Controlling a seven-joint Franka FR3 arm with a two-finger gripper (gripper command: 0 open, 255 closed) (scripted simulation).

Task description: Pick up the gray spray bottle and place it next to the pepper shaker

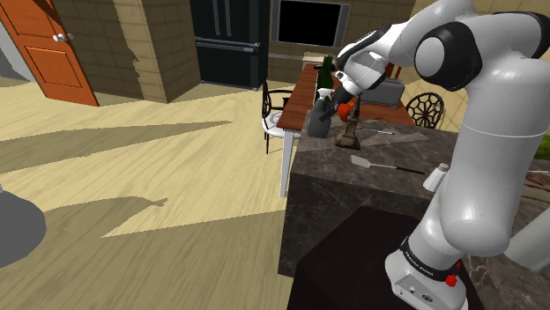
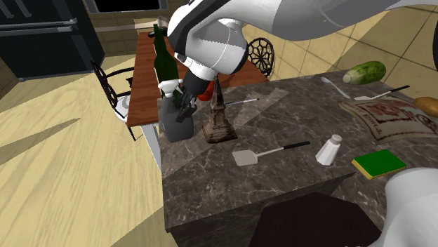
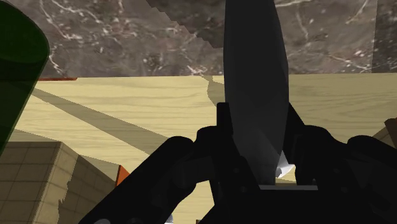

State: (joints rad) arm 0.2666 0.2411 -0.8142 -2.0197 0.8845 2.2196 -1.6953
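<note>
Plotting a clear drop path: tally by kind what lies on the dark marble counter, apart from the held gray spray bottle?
Utensils: 4 (white spatula, pale spoon, two slim ones)
Foods: 3 (green cucumber, red round fruit, brown lump)
White shaker: 1
Brown tower figurine: 1
Green-and-yellow sponge: 1
Patterned mat: 1
Total: 11
Dark green bottle, footing hidden: uncounted.

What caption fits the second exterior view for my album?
Black pincer clasps gray spray bottle beside a tower figurine.

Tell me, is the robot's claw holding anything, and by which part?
Yes: the claw is shut on the gray spray bottle, gripping it at its upper end, near the neck.
</note>
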